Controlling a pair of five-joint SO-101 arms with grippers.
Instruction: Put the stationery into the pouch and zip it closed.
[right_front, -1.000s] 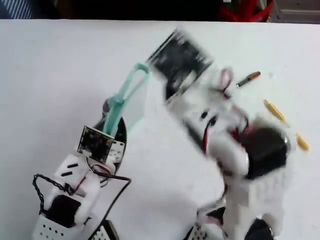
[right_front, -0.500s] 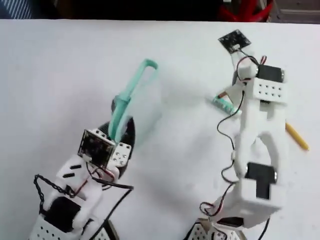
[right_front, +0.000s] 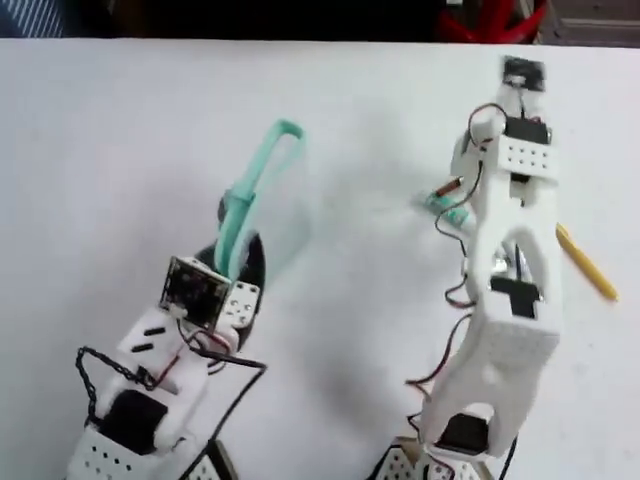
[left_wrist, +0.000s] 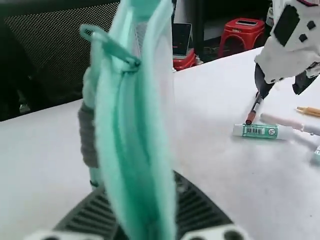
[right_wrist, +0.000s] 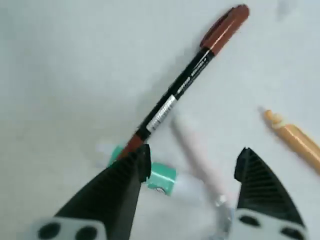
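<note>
Teal pouch (left_wrist: 135, 150) clamped upright in my left pincer (right_front: 236, 256). My right pincer (right_wrist: 194, 152) gapes wide, holding nothing, over brown pen (right_wrist: 192, 75) and pink pen (right_wrist: 187, 136) on worktop (right_wrist: 60, 75).

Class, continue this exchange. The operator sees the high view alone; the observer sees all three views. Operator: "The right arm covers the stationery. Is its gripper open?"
Observer: Yes, the right gripper stands open, gripping nothing.
Operator: What lies under it?
Observer: A pale pink pen lies on the table, beneath the gap.
Operator: Anything near a finger?
Observer: A brown-capped pen lies slantwise, its tail end beside one finger.
</note>
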